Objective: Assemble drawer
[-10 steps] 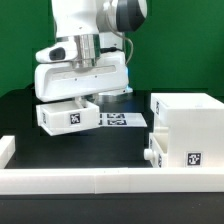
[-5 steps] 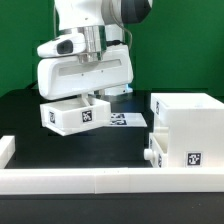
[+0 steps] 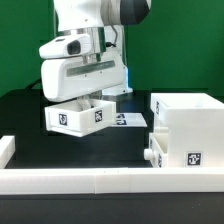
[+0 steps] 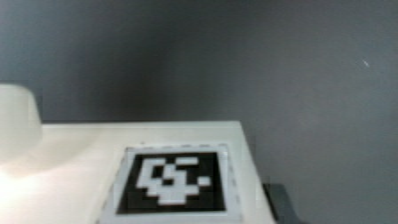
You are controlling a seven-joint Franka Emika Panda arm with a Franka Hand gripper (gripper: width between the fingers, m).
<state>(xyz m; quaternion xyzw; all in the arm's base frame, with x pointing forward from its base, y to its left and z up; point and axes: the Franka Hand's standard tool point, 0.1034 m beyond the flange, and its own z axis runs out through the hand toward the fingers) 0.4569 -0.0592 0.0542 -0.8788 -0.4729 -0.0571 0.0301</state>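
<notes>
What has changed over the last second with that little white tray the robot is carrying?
The gripper carried the tray a little toward the exterior view's right, nearer the housing, and turned it, so two tagged sides now show. It kept its hold throughout. The housing, marker board and border wall stayed put.

Held tray (image 3: 80, 117) at a different yaw
</notes>
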